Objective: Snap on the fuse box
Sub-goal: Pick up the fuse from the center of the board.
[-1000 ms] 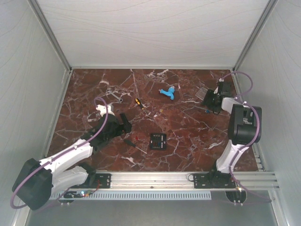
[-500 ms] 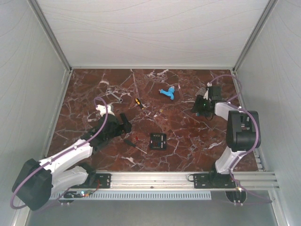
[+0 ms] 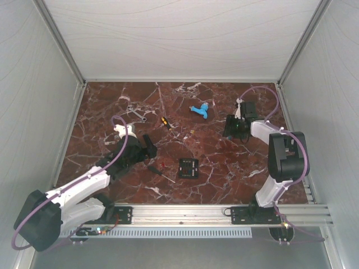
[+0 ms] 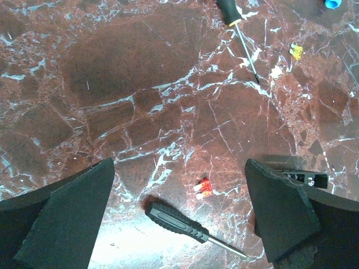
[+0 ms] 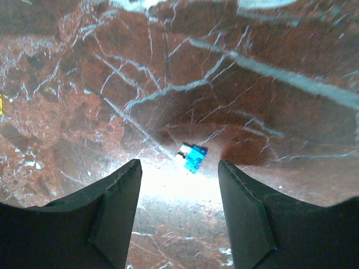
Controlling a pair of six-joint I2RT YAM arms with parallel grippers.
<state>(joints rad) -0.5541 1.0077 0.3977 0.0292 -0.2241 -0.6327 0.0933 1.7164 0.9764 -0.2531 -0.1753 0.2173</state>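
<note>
The fuse box is a small square black box with coloured bits inside, lying flat on the marble table near the front middle. I cannot make out a separate clear cover. My left gripper is open and empty, to the left of the box and apart from it. In the left wrist view its jaws stand wide over a black-handled screwdriver and a red fuse. My right gripper is open and empty at the back right. In the right wrist view it hovers low over a loose blue fuse.
A light-blue plastic piece, an orange-and-black screwdriver and a metal wrench lie at the back. The black-handled screwdriver lies left of the box. A yellow fuse lies farther off. White walls enclose the table.
My right arm has swung left from the right rear edge toward the middle of the table, its gripper still open. The left arm and the fuse box have not moved.
</note>
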